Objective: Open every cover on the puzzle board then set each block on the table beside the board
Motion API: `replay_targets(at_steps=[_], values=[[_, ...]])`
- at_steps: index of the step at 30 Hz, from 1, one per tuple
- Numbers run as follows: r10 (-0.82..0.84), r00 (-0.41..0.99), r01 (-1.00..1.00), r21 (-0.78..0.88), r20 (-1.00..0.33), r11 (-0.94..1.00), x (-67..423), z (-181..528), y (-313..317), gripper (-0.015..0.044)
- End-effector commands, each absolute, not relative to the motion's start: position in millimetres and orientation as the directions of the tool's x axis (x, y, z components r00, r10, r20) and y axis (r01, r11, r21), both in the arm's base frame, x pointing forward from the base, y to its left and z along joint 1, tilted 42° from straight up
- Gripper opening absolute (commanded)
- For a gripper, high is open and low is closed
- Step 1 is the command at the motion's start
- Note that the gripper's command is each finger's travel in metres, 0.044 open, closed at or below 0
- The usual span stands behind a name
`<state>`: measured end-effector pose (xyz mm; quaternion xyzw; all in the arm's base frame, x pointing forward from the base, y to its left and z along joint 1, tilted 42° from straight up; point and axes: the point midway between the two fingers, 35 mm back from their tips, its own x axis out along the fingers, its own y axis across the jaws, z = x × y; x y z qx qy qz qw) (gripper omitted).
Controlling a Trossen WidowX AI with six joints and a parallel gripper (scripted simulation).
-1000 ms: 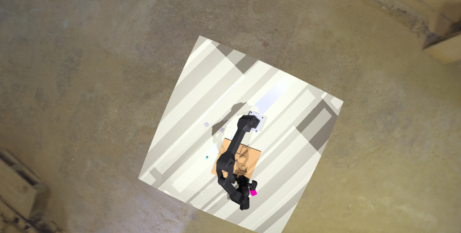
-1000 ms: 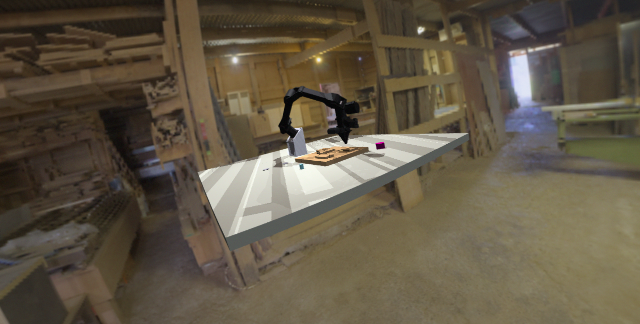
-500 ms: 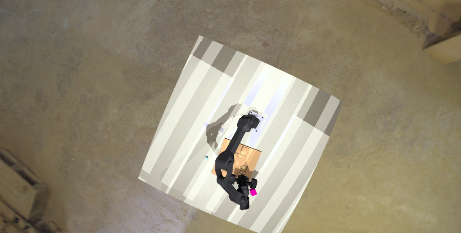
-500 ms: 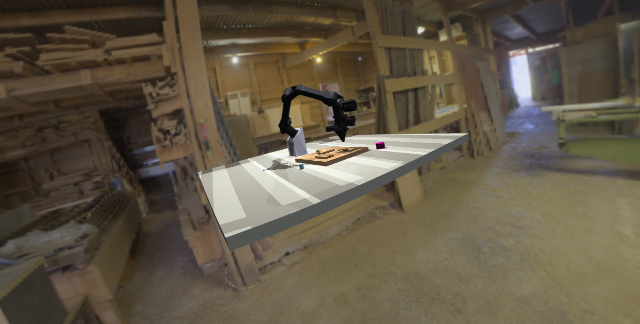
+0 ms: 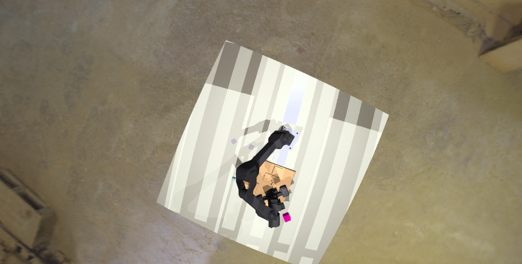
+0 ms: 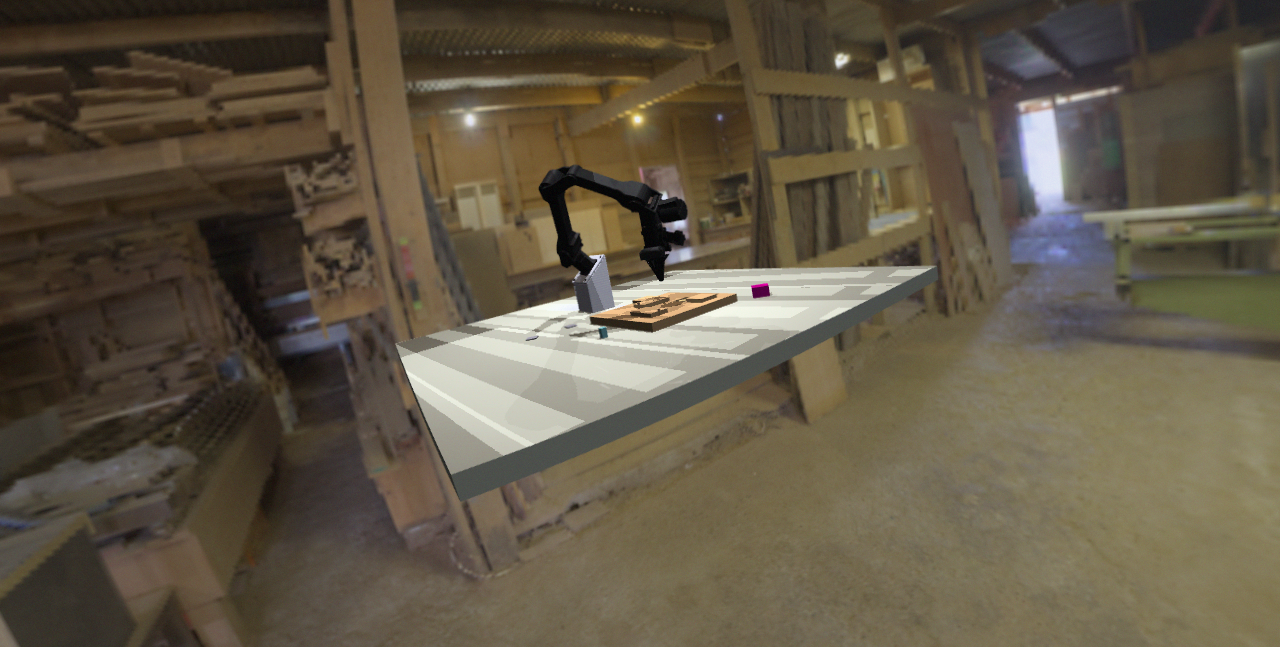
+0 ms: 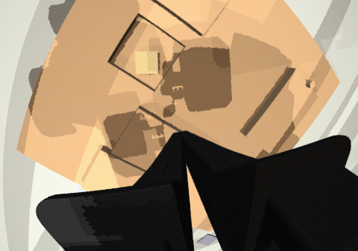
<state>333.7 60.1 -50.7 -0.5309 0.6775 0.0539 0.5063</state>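
Note:
The wooden puzzle board lies on the table, partly hidden by the arm from above. In the wrist view a small pale yellow square piece sits inside a dark square outline; I cannot tell whether the outline is a cover or a well. A dark straight slot and a small pin are to its right. My gripper is shut and empty, above the board. A magenta block and a small teal block rest on the table beside the board.
Two pale grey squares lie on the table, one farther out and one closer to the arm's base. The arm's pale base stands behind the board. Striped light and shadow cross the table.

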Motion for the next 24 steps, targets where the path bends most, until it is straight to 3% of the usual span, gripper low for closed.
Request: replay_targets(at_steps=[1,16,24], values=[[-0.664,0.075,-0.866,-0.379,-0.744,0.326,316,-43,51,0.0],[-0.665,0.072,-0.991,0.021,-0.744,-0.131,243,-24,14,0.0],[-0.665,0.072,-0.988,0.04,-0.744,-0.151,239,-23,13,0.0]])
